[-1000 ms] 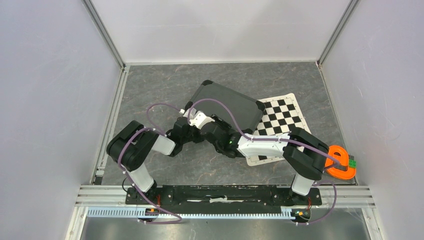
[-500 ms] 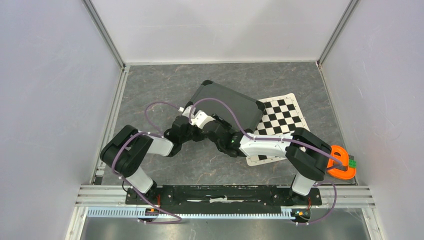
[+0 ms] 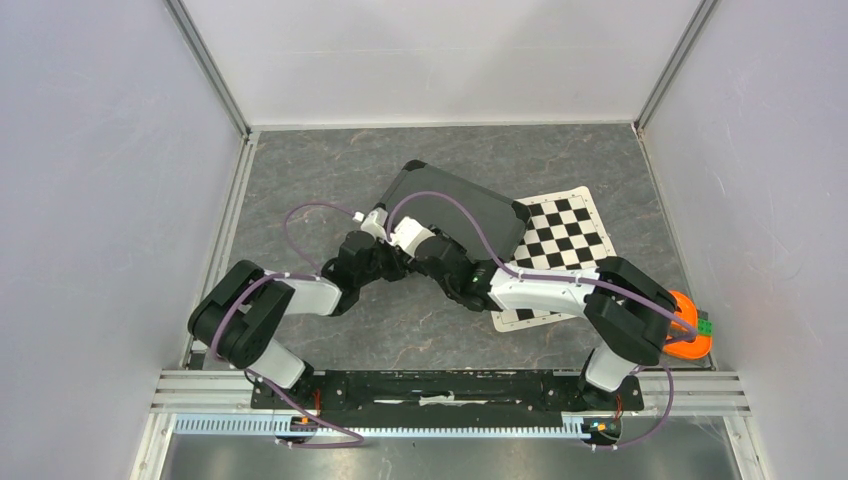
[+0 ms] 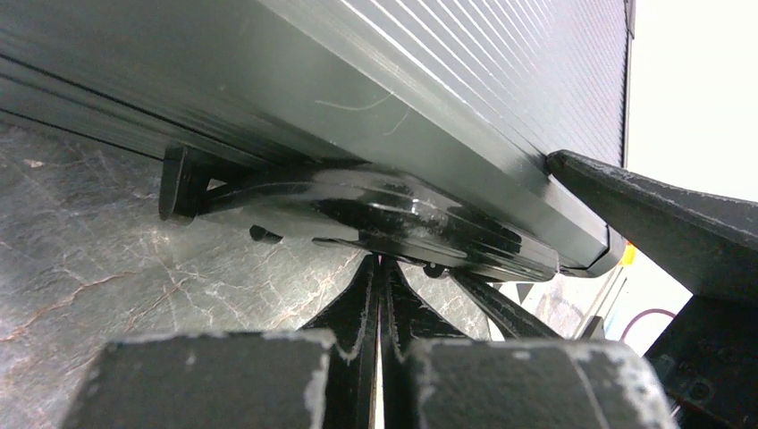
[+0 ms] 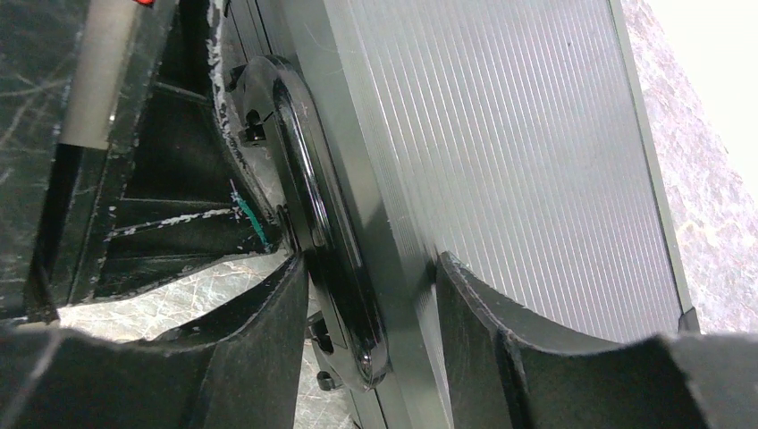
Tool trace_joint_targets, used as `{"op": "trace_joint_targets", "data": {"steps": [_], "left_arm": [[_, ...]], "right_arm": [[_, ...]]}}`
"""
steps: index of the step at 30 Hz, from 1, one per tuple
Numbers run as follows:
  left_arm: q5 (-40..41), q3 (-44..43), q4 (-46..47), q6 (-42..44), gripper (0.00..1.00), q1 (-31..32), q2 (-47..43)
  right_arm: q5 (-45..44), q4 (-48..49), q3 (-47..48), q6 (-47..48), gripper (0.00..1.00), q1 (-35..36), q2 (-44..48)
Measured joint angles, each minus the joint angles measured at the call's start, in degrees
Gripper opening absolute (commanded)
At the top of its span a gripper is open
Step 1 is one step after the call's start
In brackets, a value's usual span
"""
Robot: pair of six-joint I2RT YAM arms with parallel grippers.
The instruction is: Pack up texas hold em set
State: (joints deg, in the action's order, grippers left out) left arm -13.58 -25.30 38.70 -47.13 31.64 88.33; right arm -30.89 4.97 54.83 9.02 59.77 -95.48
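Note:
The black case (image 3: 455, 205) of the texas hold em set lies closed and flat on the table, ribbed lid up (image 5: 518, 161). Its glossy handle (image 4: 393, 210) runs along the near edge. My left gripper (image 4: 380, 261) is shut with nothing in it, its tips just under the handle (image 5: 308, 179). My right gripper (image 5: 371, 268) straddles that edge, one finger against the handle and the other on the lid, clamped on the case. From above, the left gripper (image 3: 392, 262) and right gripper (image 3: 425, 247) meet at the case's near edge. Chips, cards and dice are out of view.
A black-and-white checkered mat (image 3: 565, 235) lies partly under the case's right end. An orange ring-shaped object (image 3: 690, 340) sits at the right wall behind my right elbow. White walls close in the grey marbled table (image 3: 300, 180) on three sides.
The left gripper has risen slightly and the right has stayed nearly in place, the left elbow dropping left and the right elbow swinging right. The case has not visibly moved.

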Motion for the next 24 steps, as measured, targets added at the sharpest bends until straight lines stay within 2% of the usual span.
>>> {"op": "trace_joint_targets", "data": {"steps": [4, 9, 20, 24], "left_arm": [[0.3, 0.3, -1.8, 0.0, 0.05, 0.0, -0.5], [1.7, 0.5, -5.6, -1.5, 0.14, 0.0, -0.5], [3.6, 1.1, -6.8, -4.7, 0.18, 0.0, -0.4], [4.5, 2.3, -6.5, -6.5, 0.23, 0.0, -0.4]], "right_arm": [[0.5, -0.5, 0.2, -0.1, 0.47, -0.2, 0.1], [0.5, -0.5, 0.2, -0.2, 0.46, -0.2, 0.1], [0.7, -0.5, 0.2, -0.2, 0.45, -0.1, 0.2], [0.7, -0.3, 0.2, -0.3, 0.45, -0.1, 0.2]]}}
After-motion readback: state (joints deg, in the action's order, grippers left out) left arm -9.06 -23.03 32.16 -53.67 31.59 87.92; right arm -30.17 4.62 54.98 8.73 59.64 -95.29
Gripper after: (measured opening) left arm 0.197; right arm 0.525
